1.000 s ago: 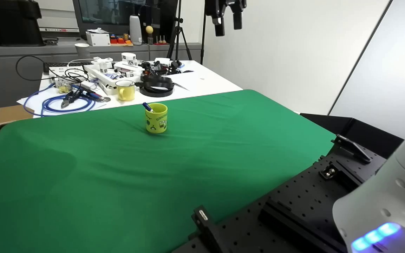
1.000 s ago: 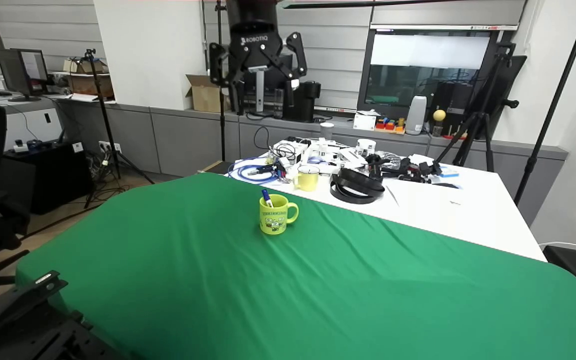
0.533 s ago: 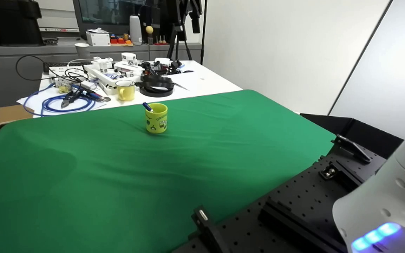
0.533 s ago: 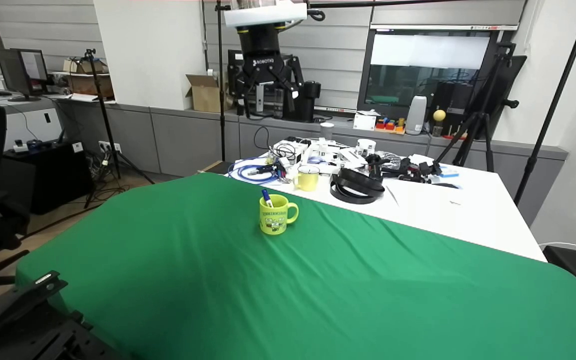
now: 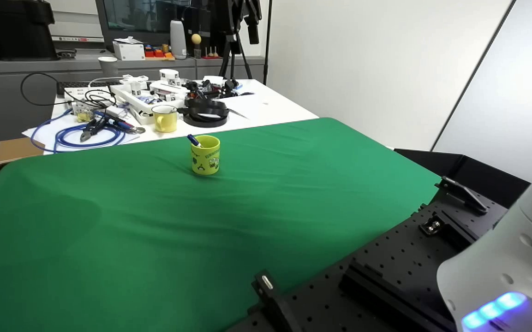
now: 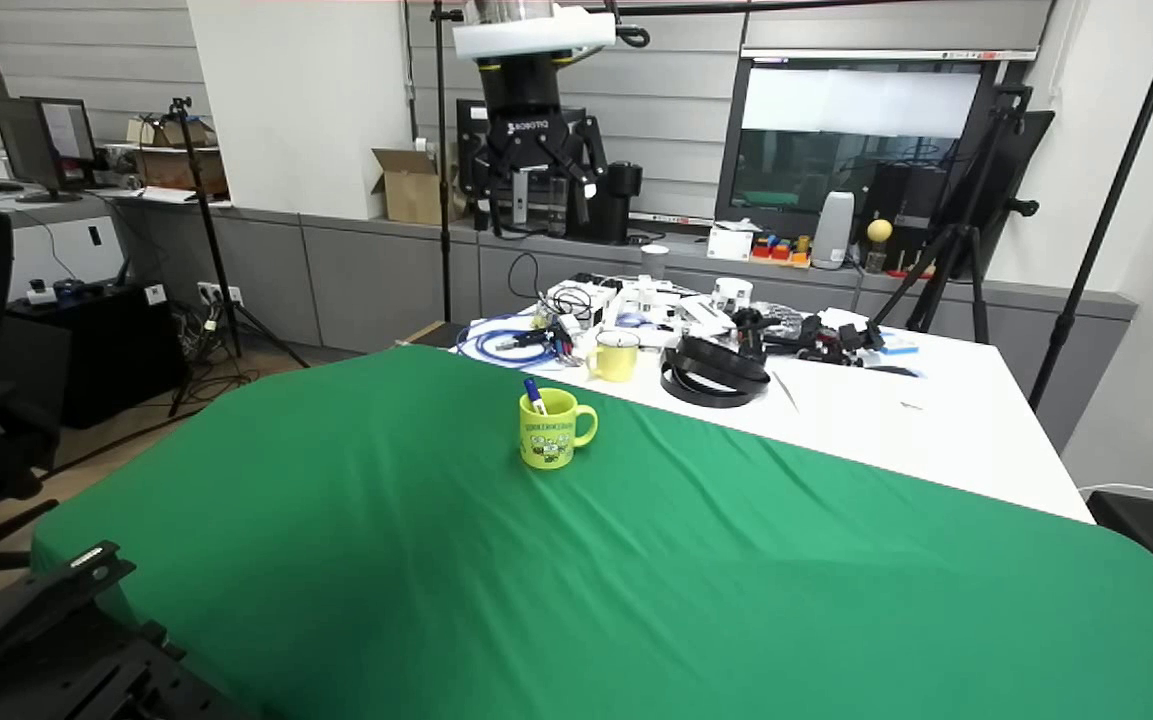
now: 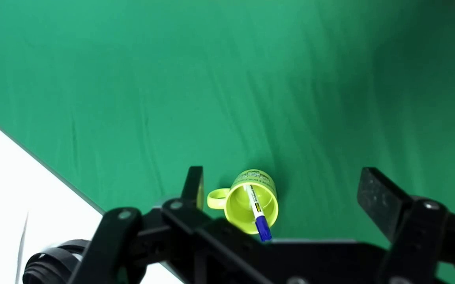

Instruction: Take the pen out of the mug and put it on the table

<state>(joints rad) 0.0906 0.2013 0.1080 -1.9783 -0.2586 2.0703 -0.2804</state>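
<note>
Desk: large desk (image 6: 636,590) under plain green cloth, lightly wrinkled; fills the lower part of the frame in both exterior views, most of the wrist view.
Claw: black two-finger claw (image 7: 284,187), fingers spread wide, holding nothing; top of the frame in both exterior views, well above the desk.
Claw lettering: "ROBOTIQ", white on the black body, readable in an exterior view.
Pen: short white-barrelled marker pen (image 7: 255,203) with dark blue end; inside the mug, leaning, blue end poking past the rim; lower centre of the wrist view.
Pen print: dark lettering, small yellow patch; too small to read.
Mug: small yellow-green ceramic-looking mug (image 6: 548,445), upright on the desk, around mid-frame in both exterior views; handle to the left in the wrist view.
Mug print: dark line of lettering above cartoon-like figures; words unreadable.
White table: cluttered white table (image 6: 936,430), just beyond the desk; carries a pale yellow mug (image 6: 617,358) with dark rim and a coiled black band (image 6: 716,372).
Base: smooth white arm base (image 5: 501,267), three blue lights lit, lower right of the frame in an exterior view.
</note>
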